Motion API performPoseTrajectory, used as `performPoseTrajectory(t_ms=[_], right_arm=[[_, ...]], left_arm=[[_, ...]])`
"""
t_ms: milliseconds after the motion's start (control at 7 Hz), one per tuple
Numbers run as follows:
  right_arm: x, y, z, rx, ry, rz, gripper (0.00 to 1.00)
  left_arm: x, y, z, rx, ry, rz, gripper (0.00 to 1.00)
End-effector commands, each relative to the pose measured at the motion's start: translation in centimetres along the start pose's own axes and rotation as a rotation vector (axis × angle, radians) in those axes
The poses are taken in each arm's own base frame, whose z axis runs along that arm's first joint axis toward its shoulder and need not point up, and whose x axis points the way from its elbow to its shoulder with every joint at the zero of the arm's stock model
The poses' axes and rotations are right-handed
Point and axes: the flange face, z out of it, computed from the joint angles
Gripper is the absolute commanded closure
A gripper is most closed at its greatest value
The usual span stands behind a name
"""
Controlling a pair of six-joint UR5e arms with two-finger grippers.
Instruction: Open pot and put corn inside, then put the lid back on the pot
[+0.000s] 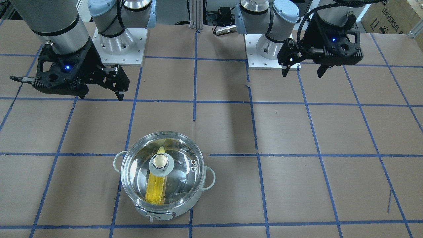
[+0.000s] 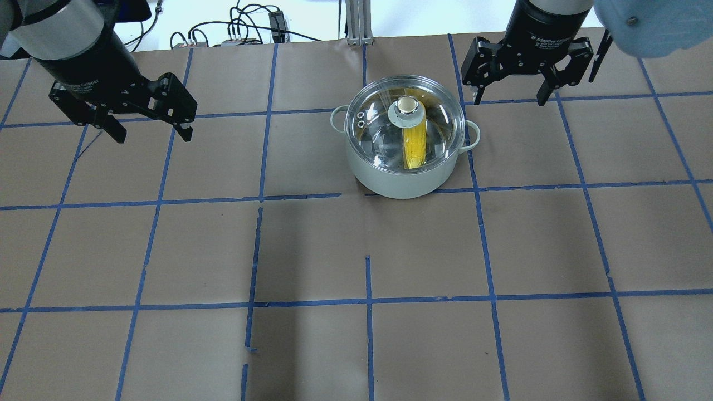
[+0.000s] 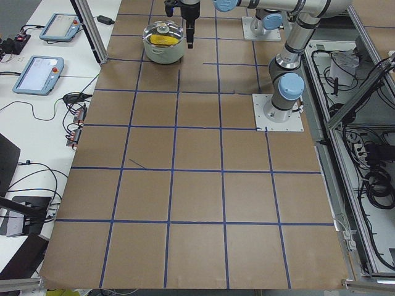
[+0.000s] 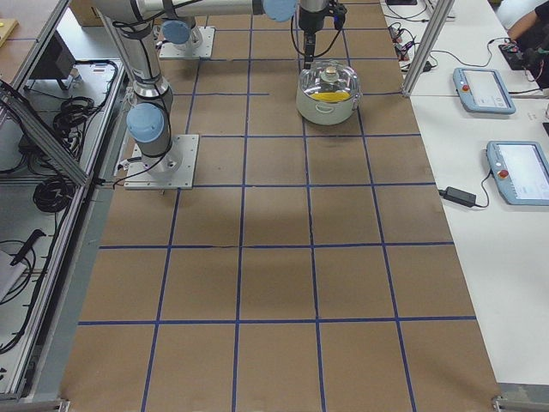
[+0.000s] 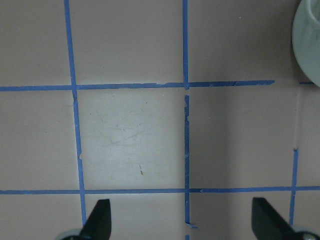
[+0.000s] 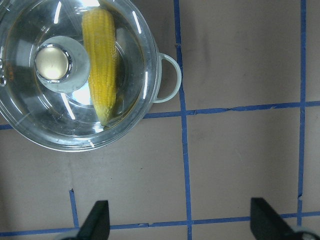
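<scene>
Since the lid [image 2: 379, 131] sits flat on the pot [image 2: 398, 181] w/ the corn [image 2: 414, 149] lying inside under the glass, the job looks done. What's left is prob. just parking both arms w/o knocking anything.

Best way, imo: take the right claw [image 2: 508, 102] straight up before any sideways move, as it's the one nearer the pot. A low swing across could clip the knob [image 2: 408, 108] or the side handle [image 2: 472, 136] and shift the lid. No regrip needed, since the rim looks seated all round, w/ no gap seen from overhead or front.

Pose: right claw hangs near the pot on its robot-right side, raised above lid height. Its wrist points straight down, fingers wide apart, holding nothing & touching nothing. Its cam sees lid & corn off to one side, so the tips aren't over the pot.

Left claw [image 2: 154, 137] is well apart from the pot on the opposite side, also pointing down, fingers spread, empty. Its cam catches only a sliver of pot wall.

Corn runs across the pot's middle, partly under the knob.
</scene>
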Motion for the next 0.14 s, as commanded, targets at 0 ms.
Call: performPoseTrajectory(t_ms=[0], right_arm=[[-0.01, 0.00, 0.03, -0.001, -0.001, 0.000, 0.01]], left_arm=[[0.01, -0.04, 0.13, -0.002, 0.001, 0.000, 0.00]])
